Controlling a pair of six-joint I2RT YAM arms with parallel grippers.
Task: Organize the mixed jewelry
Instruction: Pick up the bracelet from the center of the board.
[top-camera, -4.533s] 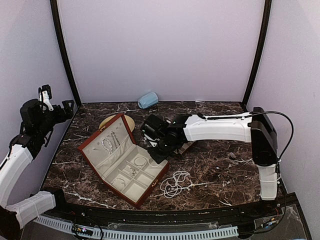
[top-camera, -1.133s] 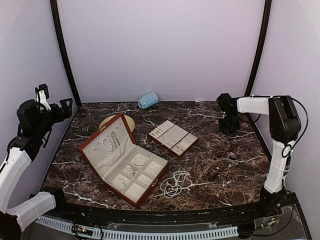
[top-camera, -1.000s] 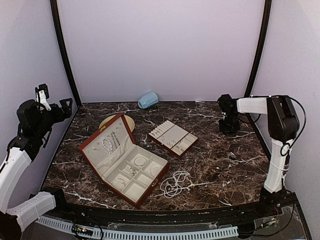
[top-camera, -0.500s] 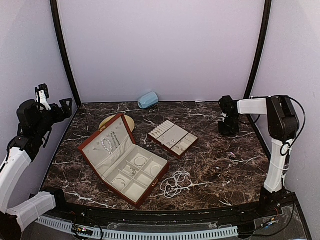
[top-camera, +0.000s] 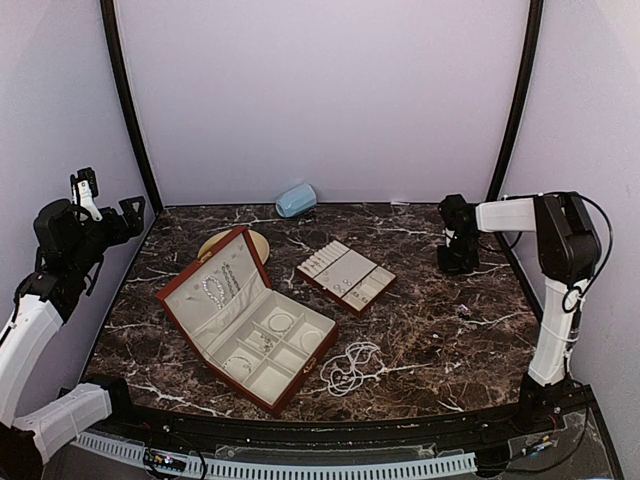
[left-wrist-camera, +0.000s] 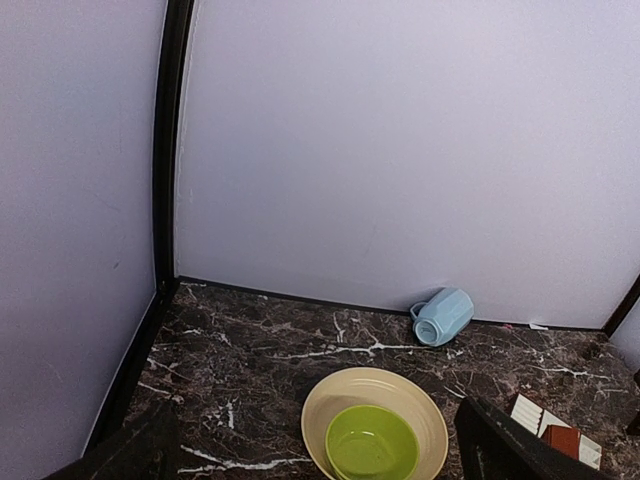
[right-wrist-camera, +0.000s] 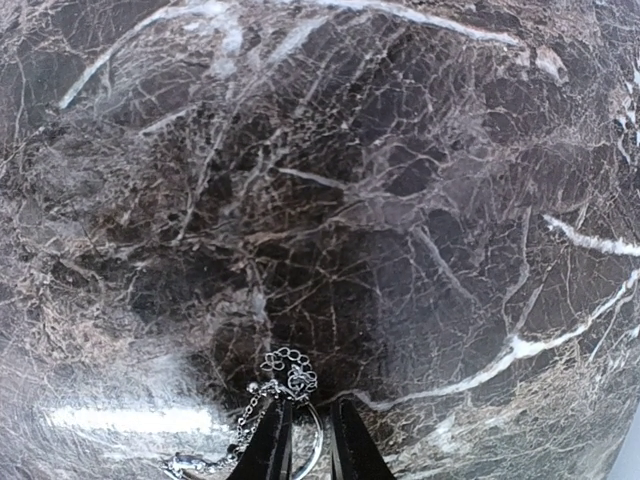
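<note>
The step in hand seems to be the pick-up of a small silvery chain bracelet, which lies on the table (top-camera: 420, 330) at the far right, well apart from the case (top-camera: 250, 330) and the tray (top-camera: 345, 275). The right gripper (right-wrist-camera: 308, 442) stands over it, its fingers nearly closed on the bracelet's loop. The left gripper (top-camera: 112, 203) hangs wide open and empty. The next move probably calls for a gentle lift and a carry to the tray.
</note>
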